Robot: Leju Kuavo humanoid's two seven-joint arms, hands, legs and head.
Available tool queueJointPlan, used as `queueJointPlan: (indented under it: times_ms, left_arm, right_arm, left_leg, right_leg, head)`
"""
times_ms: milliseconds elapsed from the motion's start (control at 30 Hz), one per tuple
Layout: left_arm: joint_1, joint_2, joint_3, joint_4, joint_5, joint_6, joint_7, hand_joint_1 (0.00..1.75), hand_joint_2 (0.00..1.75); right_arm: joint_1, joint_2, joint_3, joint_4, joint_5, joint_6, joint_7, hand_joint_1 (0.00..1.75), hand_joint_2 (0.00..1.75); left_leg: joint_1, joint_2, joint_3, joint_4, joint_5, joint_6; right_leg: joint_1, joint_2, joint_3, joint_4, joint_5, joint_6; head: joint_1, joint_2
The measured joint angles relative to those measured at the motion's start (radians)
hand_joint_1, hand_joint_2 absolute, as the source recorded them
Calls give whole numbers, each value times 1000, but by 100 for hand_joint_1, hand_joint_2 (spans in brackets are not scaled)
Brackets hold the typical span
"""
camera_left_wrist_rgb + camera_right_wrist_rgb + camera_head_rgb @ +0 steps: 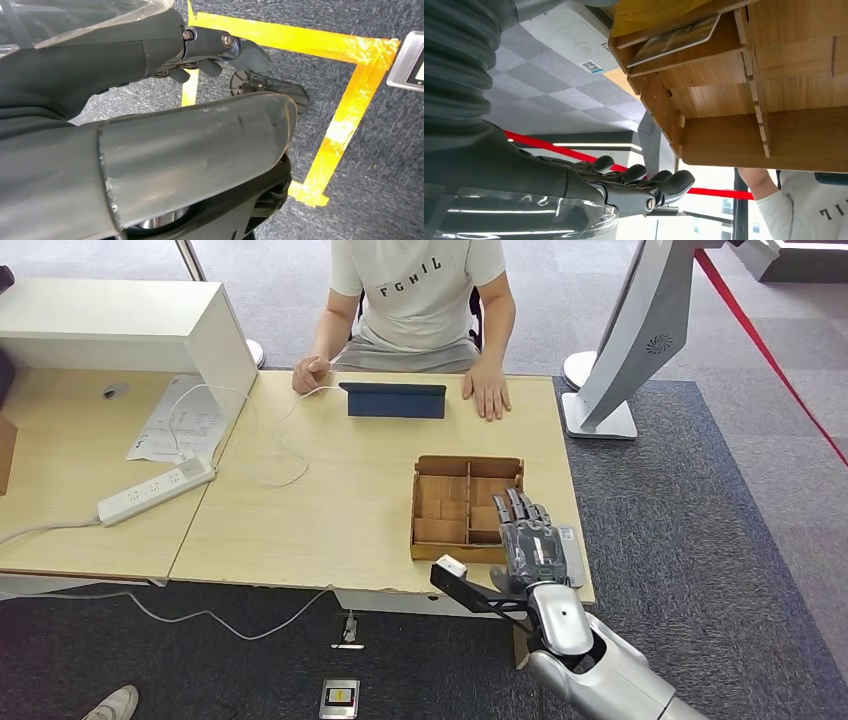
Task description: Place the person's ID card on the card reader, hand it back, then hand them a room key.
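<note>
My right hand point(532, 540): fingers straight and together, empty, over the tabletop's point(330, 510) near right edge. Wooden divider box point(466, 508) just left; card reader point(571, 556), probably, beneath.

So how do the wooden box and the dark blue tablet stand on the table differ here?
The wooden box is light brown, open-topped and split into compartments; the tablet stand is dark blue and one plain sloped piece. The box sits at the near edge, beside the robot's right hand; the stand sits at the far edge, between the person's hands. Both rest on the same table.
</note>
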Motion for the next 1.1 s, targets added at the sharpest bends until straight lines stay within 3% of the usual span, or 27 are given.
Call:
queueJointPlan:
  times_ms: [1100]
  left_arm:
    - [-1,1,0,0,-14,0,5,0,0]
  right_arm:
    - [16,9,5,27,0,18,-29,0,175]
  left_leg:
    - [0,0,0,0,0,0]
  right_leg:
    - [0,0,0,0,0,0]
  head:
    - [0,0]
